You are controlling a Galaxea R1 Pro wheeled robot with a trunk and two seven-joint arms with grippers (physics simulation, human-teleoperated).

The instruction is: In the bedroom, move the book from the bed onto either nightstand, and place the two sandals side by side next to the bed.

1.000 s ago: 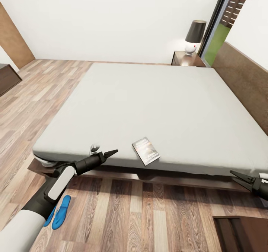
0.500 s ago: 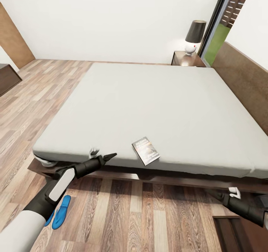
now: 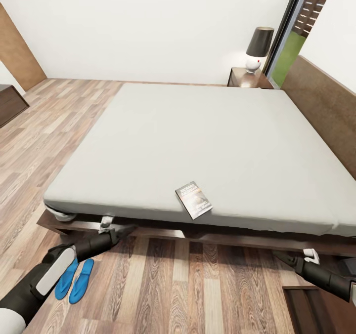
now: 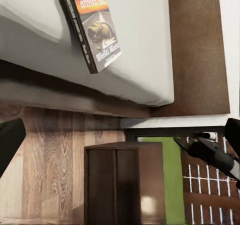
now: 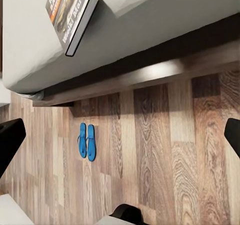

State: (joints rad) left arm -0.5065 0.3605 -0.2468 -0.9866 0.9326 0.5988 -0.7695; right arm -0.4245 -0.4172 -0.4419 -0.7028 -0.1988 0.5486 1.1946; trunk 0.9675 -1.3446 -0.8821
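Note:
The book lies flat on the bed, at the mattress's near edge and slightly overhanging it. Its cover also shows in the left wrist view and the right wrist view. The two sandals are bright blue and lie side by side on the floor by the bed's near left corner, also in the right wrist view. My left gripper is open and empty, low against the bed frame, left of the book. My right gripper is open and empty, low by the frame, right of the book.
One nightstand stands at the far side by the headboard with a dark-shaded lamp on it. A second nightstand is at the near right, close under my right arm. A dark bench sits at far left.
My left arm has dropped from mattress-edge height to the bed frame, uncovering both sandals. My right gripper dropped below the mattress edge in the first half second, then stayed put.

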